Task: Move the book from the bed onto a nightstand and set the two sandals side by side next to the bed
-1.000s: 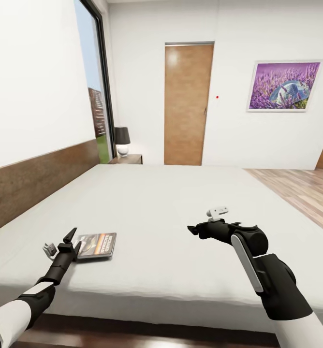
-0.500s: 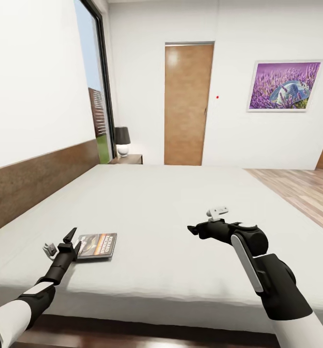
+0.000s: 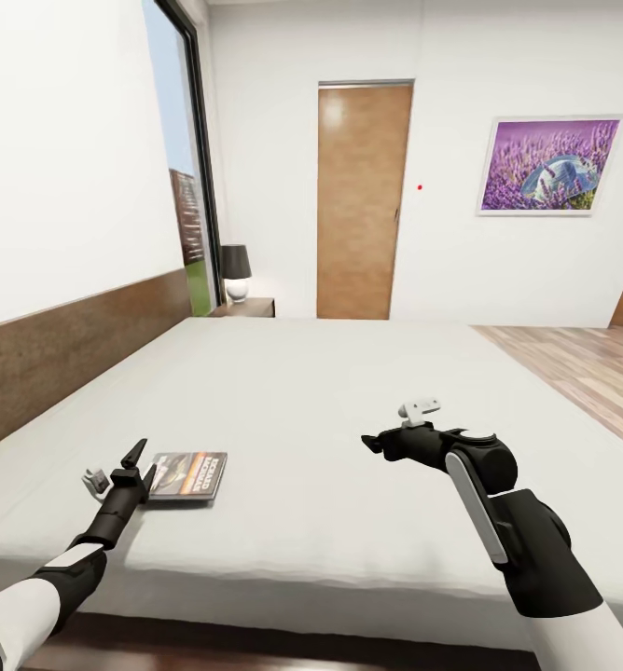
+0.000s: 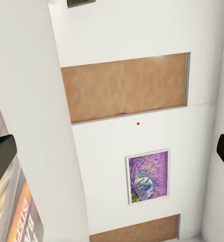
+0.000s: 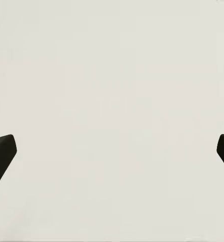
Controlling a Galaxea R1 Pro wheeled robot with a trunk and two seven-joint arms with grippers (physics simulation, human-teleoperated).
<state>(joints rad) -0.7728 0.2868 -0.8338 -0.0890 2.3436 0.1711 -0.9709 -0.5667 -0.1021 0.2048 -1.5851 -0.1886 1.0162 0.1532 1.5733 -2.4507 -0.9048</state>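
Book (image 3: 188,476) lies flat on the bed (image 3: 330,391), near the front edge on the headboard side, cover up, orange band visible. Left claw (image 3: 136,463) sits just beside the book's near-left edge, fingers spread wide and pointing up and forward, nothing held. In the left wrist view a strip of the book (image 4: 18,214) shows next to one fingertip, so the claw is right at its edge; whether it touches, cannot tell. Right claw (image 3: 375,445) hovers over bare mattress, well apart from the book, fingertips far apart at the two edges of the right wrist view, empty.

Nightstand (image 3: 244,307) is at the far end of the bed by the window, a lamp (image 3: 235,270) on it. Door (image 3: 363,200) and purple picture (image 3: 547,166) on the far wall.

Handling guess: thin paperback, light, somewhat flexible, not fragile. Lying flush on a soft mattress, so one finger likely has to press into the mattress and get under an edge. Best hold looks like the spine or the long edge nearest the left claw, pinched across its thickness; a corner grip may let it droop or twist. Glossy cover could slip under a shallow pinch.
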